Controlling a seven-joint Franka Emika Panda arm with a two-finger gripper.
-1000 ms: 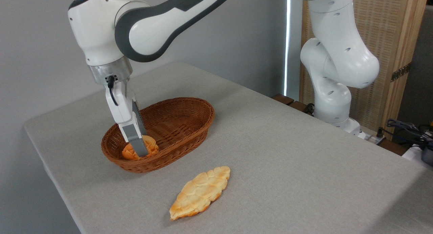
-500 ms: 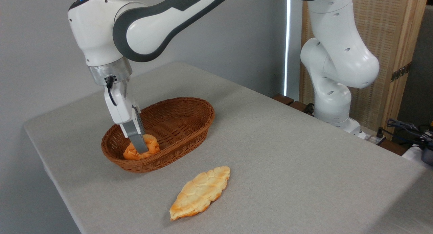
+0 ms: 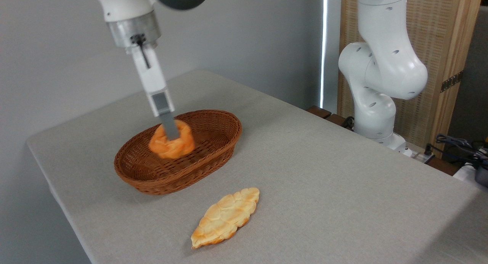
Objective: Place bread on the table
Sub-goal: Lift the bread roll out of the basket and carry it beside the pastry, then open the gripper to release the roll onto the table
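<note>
Claw [image 3: 170, 133] grips the bread [image 3: 172, 143] above the wicker basket [image 3: 213, 157]

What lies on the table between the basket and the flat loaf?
Nothing: in the camera view only bare table cloth separates the basket from the loaf.

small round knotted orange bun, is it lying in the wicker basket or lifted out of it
Lifted. The small round knotted orange bun hangs clamped in the gripper above the floor of the brown oval wicker basket, not yet over the table.
</note>
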